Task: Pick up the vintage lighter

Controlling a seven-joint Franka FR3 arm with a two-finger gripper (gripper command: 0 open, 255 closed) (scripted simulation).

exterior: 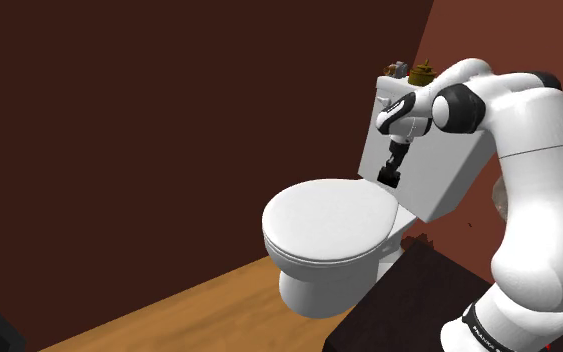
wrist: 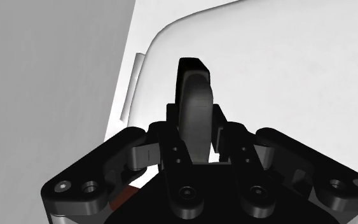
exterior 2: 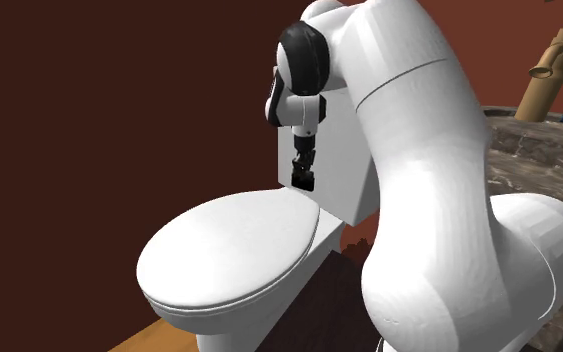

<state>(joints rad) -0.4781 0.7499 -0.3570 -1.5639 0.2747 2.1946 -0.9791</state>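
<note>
Wrist view showed the gripper (wrist: 194, 130) clenched on the vintage lighter (wrist: 193, 89), a narrow dark grey body with a black end, clasped between the two black fingers (wrist: 172, 124). Its long axis ran along the fingers, the black end pointing away from the hand toward the white toilet lid (wrist: 285, 76) beyond it.

In the shoulder view the gripper (exterior: 390, 176) hung right of centre in the frame. It pointed down, just above the rear of the toilet lid (exterior: 329, 220) and in front of the white tank (exterior: 439, 185). The lighter was too dark there to tell apart from the fingers. A small brown thing (exterior: 423, 73) sat on the tank's top in the upper right, and the wooden floor (exterior: 199, 310) crossed the lower left.

The second exterior view had the gripper (exterior 2: 304, 178) near the centre, upright just over the back edge of the toilet lid (exterior 2: 229, 250). A stone tabletop (exterior 2: 539, 150) lay at the right edge.
</note>
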